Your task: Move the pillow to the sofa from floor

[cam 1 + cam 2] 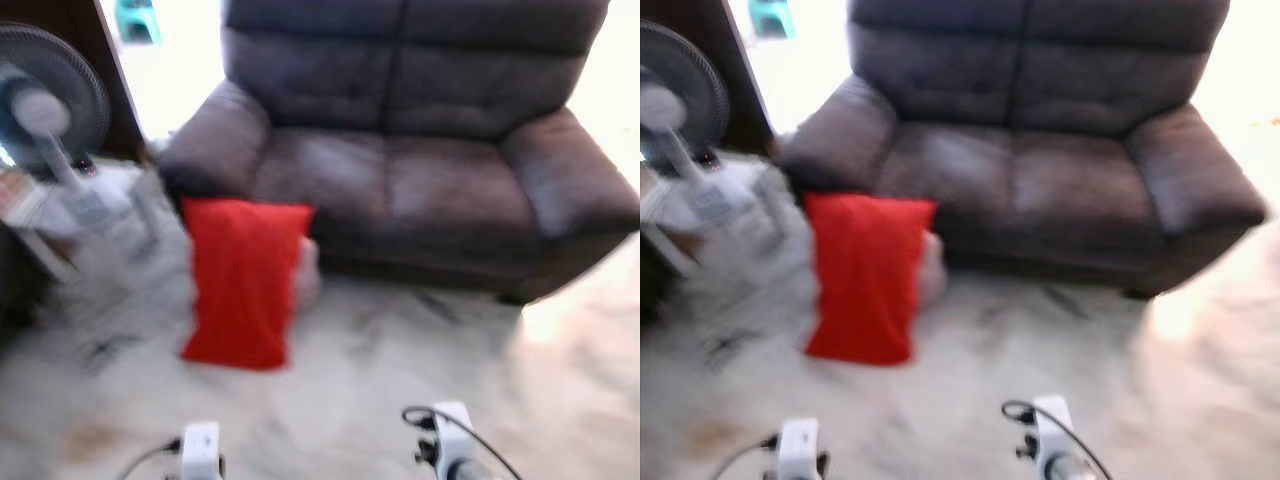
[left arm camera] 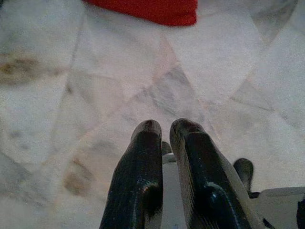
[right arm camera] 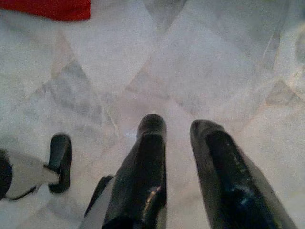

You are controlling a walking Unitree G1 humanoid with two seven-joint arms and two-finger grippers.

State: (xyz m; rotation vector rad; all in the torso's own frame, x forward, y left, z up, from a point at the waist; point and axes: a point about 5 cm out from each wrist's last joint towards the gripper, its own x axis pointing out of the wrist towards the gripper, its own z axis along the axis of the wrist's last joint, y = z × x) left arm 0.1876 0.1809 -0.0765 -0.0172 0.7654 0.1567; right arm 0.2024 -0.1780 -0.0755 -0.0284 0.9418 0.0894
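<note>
A red pillow (image 1: 245, 280) stands on the pale marble floor (image 1: 380, 370), leaning against the front left corner of a dark brown two-seat sofa (image 1: 400, 180). Both head views are blurred. My two arms hang low at the near edge, well short of the pillow. In the left wrist view, my left gripper (image 2: 165, 126) points down at the floor with its fingers nearly touching and nothing between them; the pillow's edge (image 2: 152, 9) lies beyond. The right gripper (image 3: 178, 124) hangs over bare floor with a gap between its fingers, holding nothing.
A standing fan (image 1: 45, 100) and a low white table (image 1: 70, 210) are at the left, next to a dark cabinet. Something pale (image 1: 308, 270) sits behind the pillow at the sofa's base. Open marble floor lies between me and the sofa.
</note>
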